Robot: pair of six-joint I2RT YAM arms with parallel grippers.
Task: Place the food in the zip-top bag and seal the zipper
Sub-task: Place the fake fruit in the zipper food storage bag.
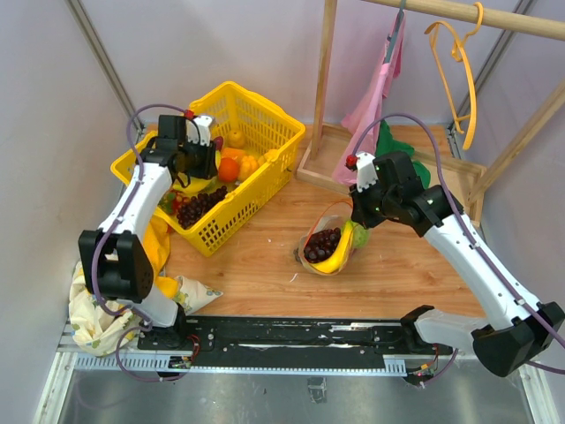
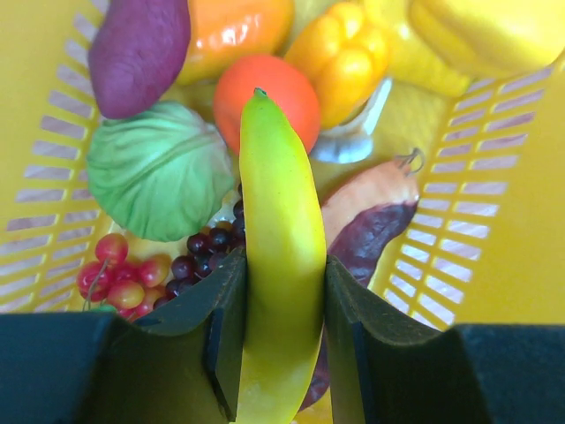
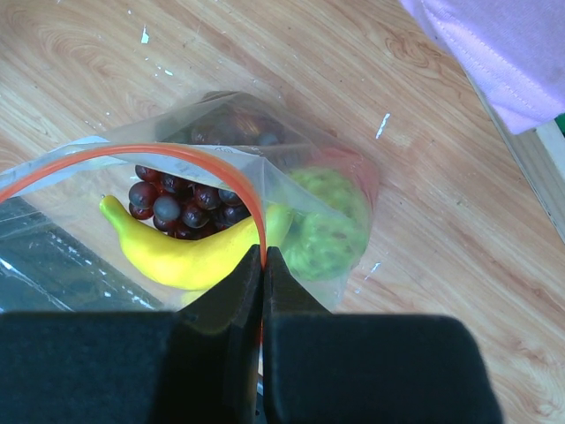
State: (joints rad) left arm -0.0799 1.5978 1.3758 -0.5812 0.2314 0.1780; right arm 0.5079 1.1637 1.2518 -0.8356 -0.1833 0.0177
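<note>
My left gripper (image 2: 282, 296) is down inside the yellow basket (image 1: 256, 132) and shut on a yellow-green banana (image 2: 278, 221), which stands upright between the fingers. Below it lie a green cabbage (image 2: 159, 168), an orange-red fruit (image 2: 282, 88), a yellow pepper (image 2: 344, 57), a purple piece (image 2: 137, 44) and dark grapes (image 2: 207, 252). The zip-top bag (image 1: 328, 243) sits mid-table with its mouth open. It holds a banana (image 3: 177, 261), dark grapes (image 3: 181, 208) and a green piece (image 3: 327, 225). My right gripper (image 3: 263, 256) is shut on the red zipper (image 3: 177, 155) at the bag's rim.
A wooden rack (image 1: 322, 97) with pink cloth (image 1: 375, 97) and an orange hanger (image 1: 463, 71) stands at the back right. A yellow-patterned cloth bundle (image 1: 93, 314) lies by the left arm's base. Basket walls (image 2: 494, 221) close in on both sides of the left gripper.
</note>
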